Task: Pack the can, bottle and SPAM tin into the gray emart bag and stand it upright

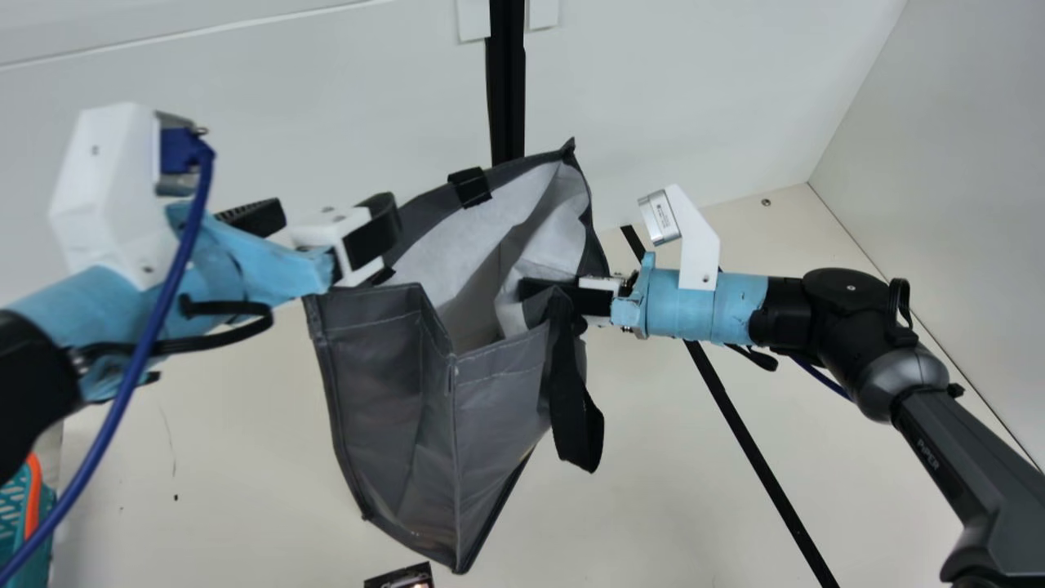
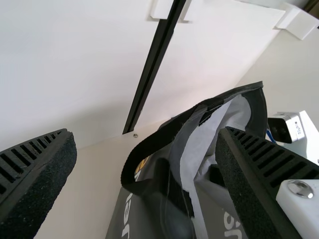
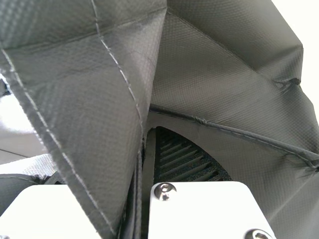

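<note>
The gray bag hangs tilted with its mouth spread and white lining showing; a black strap dangles at its right. My left gripper is open at the bag's left rim. In the left wrist view, my left gripper has its fingers wide apart, one over the bag and its black handle loop. At the mouth's right side, my right gripper is shut on the bag's edge. In the right wrist view, bag fabric passes between the fingers of my right gripper and covers one of them.
A small dark item is cut off at the main view's bottom edge. A teal and orange object sits at the lower left. The back wall rises behind the bag; a side wall stands at the right.
</note>
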Robot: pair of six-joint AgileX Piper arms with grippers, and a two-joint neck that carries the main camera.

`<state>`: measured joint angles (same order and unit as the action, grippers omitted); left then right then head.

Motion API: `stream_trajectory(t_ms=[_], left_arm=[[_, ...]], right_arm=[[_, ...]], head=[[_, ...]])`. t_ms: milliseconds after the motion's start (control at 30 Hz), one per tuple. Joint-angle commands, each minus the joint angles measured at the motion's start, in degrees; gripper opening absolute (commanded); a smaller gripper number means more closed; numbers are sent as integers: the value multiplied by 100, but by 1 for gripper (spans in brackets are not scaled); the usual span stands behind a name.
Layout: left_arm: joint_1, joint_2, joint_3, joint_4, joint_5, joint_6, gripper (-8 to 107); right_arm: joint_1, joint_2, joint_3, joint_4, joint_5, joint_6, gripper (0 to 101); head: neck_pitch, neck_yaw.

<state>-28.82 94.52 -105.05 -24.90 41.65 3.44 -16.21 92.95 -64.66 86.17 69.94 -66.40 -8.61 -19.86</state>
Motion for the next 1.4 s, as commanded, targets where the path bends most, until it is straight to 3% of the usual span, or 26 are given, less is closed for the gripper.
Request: stream_trajectory(t_ms=[0,333,933,1367], left_arm=[[86,-154,93,-97,-21,103,90],[634,-757,574,-47,-2,270,90],[1477,-1688,1523,1963,503,-474,90],[1799,-2440,2594,3085,717,-892,90]], right_arm=[[0,0,0,0,0,0,0],[0,0,0,0,0,0,0],[0,0,0,0,0,0,0],[0,0,0,0,0,0,0]], head=[[-139,-14],[-139,-14],[-139,-14],[-139,-14]])
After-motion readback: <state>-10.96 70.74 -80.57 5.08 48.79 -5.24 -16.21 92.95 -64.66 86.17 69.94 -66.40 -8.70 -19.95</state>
